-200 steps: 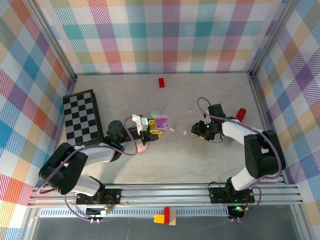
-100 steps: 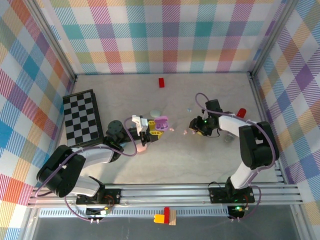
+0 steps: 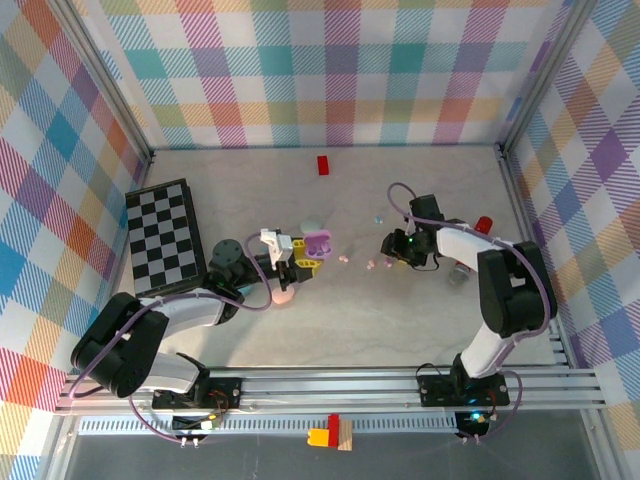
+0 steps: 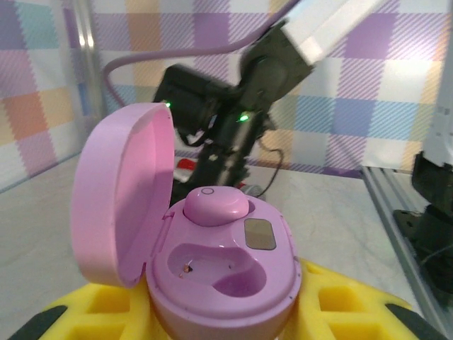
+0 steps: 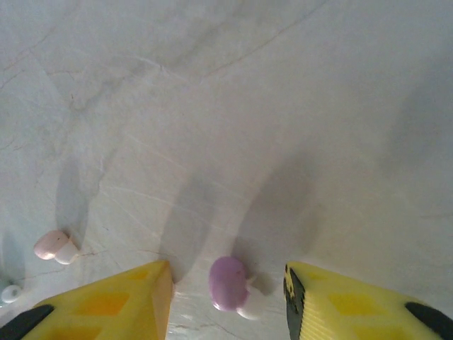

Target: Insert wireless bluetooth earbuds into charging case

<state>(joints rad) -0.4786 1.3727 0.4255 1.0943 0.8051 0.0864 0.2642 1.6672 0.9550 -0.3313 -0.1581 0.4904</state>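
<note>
Right gripper point(image 5: 226, 278) is spread apart astride the lilac earbud point(image 5: 228, 283) on the table point(image 5: 283, 106). Grasping is judged the step in hand, and a square closing is called for next. Near that bud two more are counted: a pink earbud point(image 5: 53, 244) and a pale earbud point(image 5: 8, 292). Well apart from it, one open charging case point(image 4: 226, 283), with one seated earbud point(image 4: 216, 204), is clamped in the left gripper point(image 3: 308, 262).

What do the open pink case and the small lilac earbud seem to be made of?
The open pink pebble-shaped case looks like smooth moulded plastic, satin finish: soft highlights on its lid. The small lilac earbud looks like similar plastic; its paler tip may be silicone, but blur leaves that open.
</note>
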